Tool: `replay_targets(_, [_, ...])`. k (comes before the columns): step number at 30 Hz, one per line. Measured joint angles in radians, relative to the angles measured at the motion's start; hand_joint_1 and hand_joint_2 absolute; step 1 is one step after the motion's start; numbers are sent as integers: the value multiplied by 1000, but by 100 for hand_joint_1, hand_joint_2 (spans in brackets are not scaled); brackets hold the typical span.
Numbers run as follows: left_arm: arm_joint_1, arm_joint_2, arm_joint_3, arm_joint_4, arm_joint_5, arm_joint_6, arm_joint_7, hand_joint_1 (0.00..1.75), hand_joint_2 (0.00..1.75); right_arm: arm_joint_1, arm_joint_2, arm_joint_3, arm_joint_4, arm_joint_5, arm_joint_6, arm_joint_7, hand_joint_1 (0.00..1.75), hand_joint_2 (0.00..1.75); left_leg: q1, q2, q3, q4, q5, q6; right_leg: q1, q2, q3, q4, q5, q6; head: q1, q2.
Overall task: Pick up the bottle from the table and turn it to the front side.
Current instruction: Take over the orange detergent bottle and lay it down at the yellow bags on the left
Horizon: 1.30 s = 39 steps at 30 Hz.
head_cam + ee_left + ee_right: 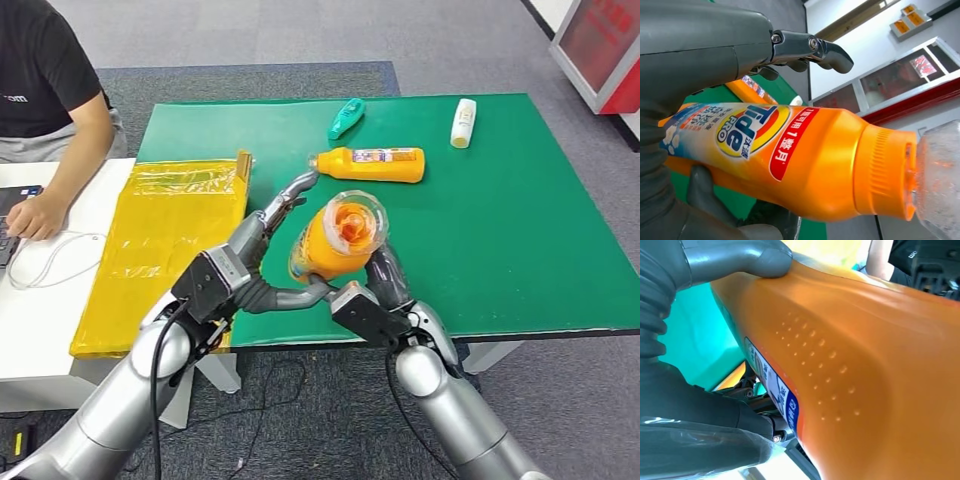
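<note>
Bottle held above table in right hand, left hand alongside.

The green table is seen from high on the robot's body, looking forward and down. The orange bottle is viewed at very close range from behind each wrist, label side from the left, dimpled side from the right.
</note>
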State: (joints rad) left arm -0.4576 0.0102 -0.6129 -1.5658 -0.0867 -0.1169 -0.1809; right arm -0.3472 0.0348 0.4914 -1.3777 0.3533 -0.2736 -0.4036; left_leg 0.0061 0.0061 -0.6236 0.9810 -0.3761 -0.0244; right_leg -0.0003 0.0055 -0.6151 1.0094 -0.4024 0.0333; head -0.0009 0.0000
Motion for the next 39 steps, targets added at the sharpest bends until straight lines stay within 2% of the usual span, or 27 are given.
replay_targets(21, [-67, -19, -8, 90, 52, -6, 29, 0, 175, 3, 0, 9, -1, 92, -46, -13, 175, 175, 0, 0, 0, 0, 0, 0, 0, 0, 0, 0, 0, 0, 0, 0])
replay_targets(33, [-67, -35, -18, 114, 191, -60, 74, 0, 175, 3, 0, 16, 17, 83, -36, 4, 175, 175, 0, 0, 0, 0, 0, 0, 0, 0, 0, 0, 0, 0, 0, 0])
replay_targets(39, [-77, -39, -18, 141, 295, -99, 109, 1, 175, 4, -2, 20, 24, 210, -117, 12, 175, 175, 0, 0, 0, 0, 0, 0, 0, 0, 0, 0, 0, 0, 0, 0])
